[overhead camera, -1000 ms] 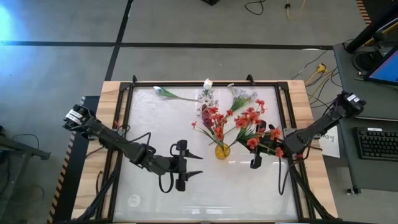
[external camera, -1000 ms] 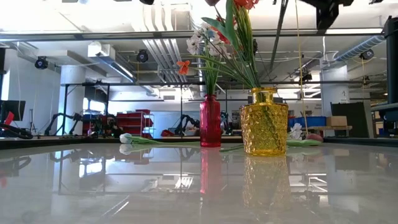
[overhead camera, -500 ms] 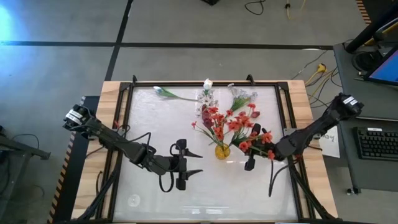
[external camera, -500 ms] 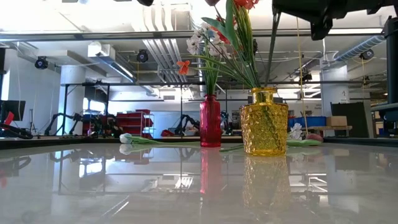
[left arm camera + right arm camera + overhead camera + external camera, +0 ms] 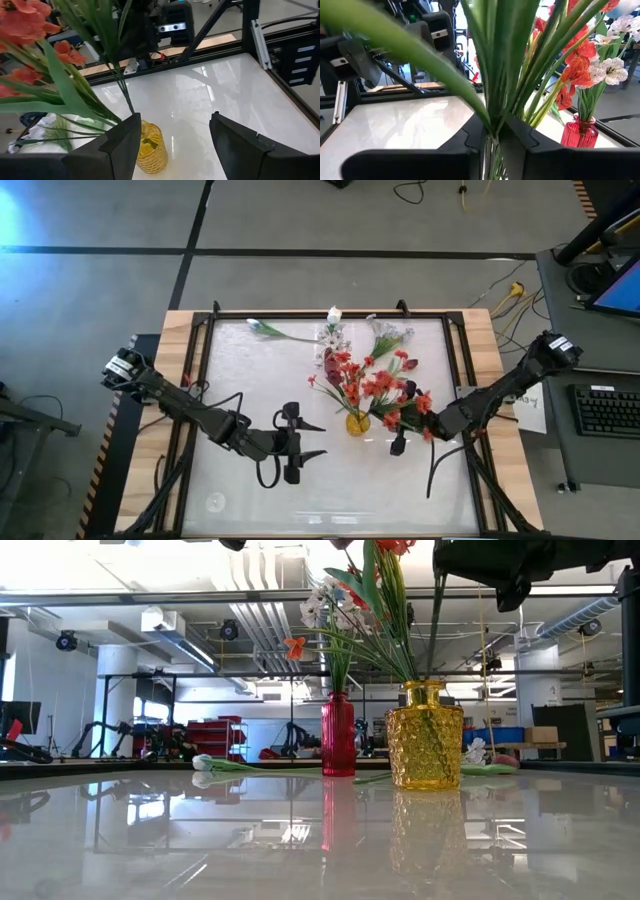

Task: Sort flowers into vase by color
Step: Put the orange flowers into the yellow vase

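Pinched on a bunch of green stems, the right gripper (image 5: pixel 399 442) holds a red-orange blossom cluster (image 5: pixel 405 402) just beside the mouth of the yellow textured glass vase (image 5: pixel 425 736); in the right wrist view its dark fingers (image 5: pixel 517 131) press against the stems from both sides. Spread wide with nothing between them, the fingers of the left gripper (image 5: pixel 292 446) hover over bare tabletop, left of the vases.

From above, much of the glossy white table (image 5: pixel 240 380) is plain to see, but blossoms cover the red vase almost wholly. In the low view the held stems run out of the picture at the top, so the blossoms are cut off there. Whether the stem ends have entered the yellow vase cannot be told.

The held cluster has long green stems and leaves; its blossoms point upward and its stems run back to the gripper. More red-orange blossoms (image 5: pixel 350 375) already stand in the yellow vase, fanning upward. Behind it, the slim red glass vase (image 5: pixel 338 736) holds white and orange flowers. A white tulip (image 5: pixel 275 331) lies flat near the far edge, its long stem lying along that edge, with white blossom sprays (image 5: pixel 386 332) nearby.
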